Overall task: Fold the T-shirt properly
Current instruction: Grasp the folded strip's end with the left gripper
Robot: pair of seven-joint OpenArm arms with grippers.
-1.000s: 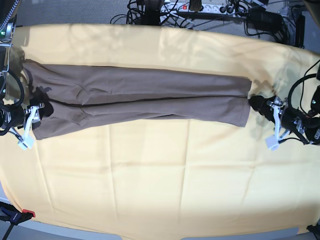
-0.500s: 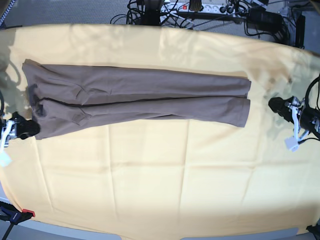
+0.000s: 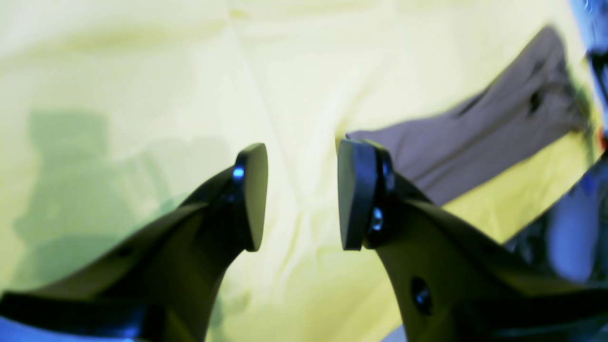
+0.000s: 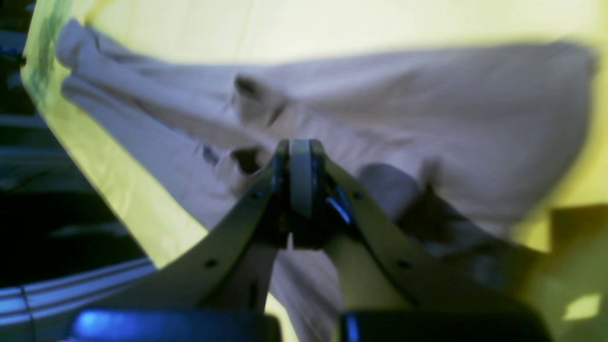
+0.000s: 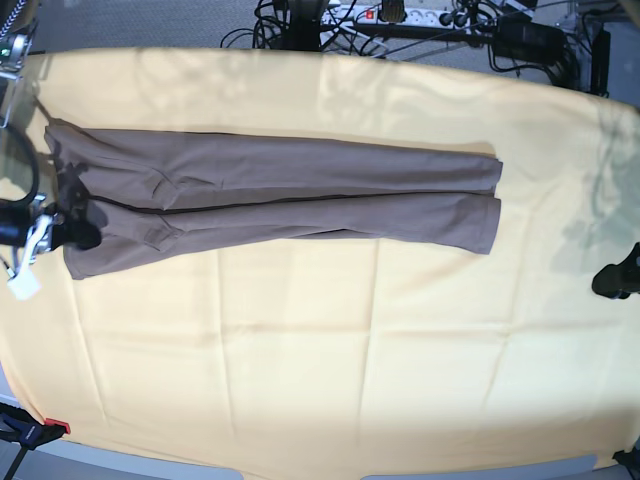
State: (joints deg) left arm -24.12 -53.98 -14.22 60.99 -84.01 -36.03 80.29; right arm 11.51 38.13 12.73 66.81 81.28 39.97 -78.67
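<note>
The taupe-brown T-shirt (image 5: 280,195) lies folded into a long narrow band across the far half of the yellow cloth (image 5: 330,350). My right gripper (image 5: 82,236) is above the shirt's left end. In the right wrist view it (image 4: 300,164) is shut, pads together, high over the wrinkled brown fabric (image 4: 427,123), with no cloth seen between the pads. My left gripper (image 5: 610,282) is at the right edge of the base view, well off the shirt. In the left wrist view it (image 3: 301,194) is open and empty over the yellow cloth, with the shirt's end (image 3: 479,137) beyond it.
Cables and a power strip (image 5: 400,15) lie past the table's far edge. A red-tipped clamp (image 5: 45,430) holds the cloth at the near left corner. The yellow cloth's near half holds nothing.
My right gripper has moved back in from the left edge to high above the shirt's left end. My left gripper has drawn away to the right and nearer, almost out of the base view.
</note>
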